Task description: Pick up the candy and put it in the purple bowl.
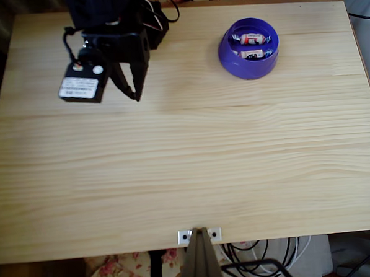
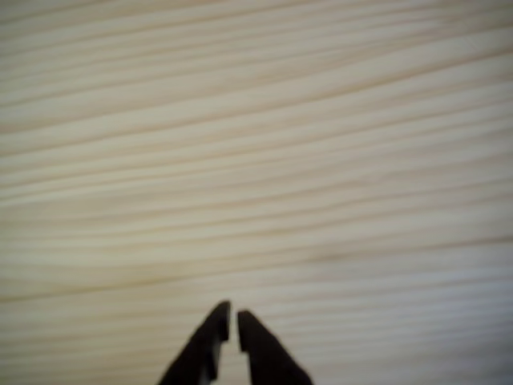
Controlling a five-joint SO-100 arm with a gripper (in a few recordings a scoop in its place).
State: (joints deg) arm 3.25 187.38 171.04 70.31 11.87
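Bench: pale pine boards, grain running side to side in the overhead view; it takes up nearly the whole picture. Arm: black, at about 11 o'clock on the bench, body near the far edge, a black box with a white label at its left side. Claw: points toward 6 o'clock, tips drawn almost together with only a thin slit between them, nothing held; in the wrist view the two dark tips rise from the bottom edge over bare wood grain, close together, nothing between them. Purple bowl: at about 1 o'clock on the bench, well apart from the claw, upright, round, thick sloping walls. Candy: inside the purple bowl, toward its far side, pink-red and white wrapper, lying crosswise. A second wrapped sweet lies just beside it, on the near side of the bowl's floor.
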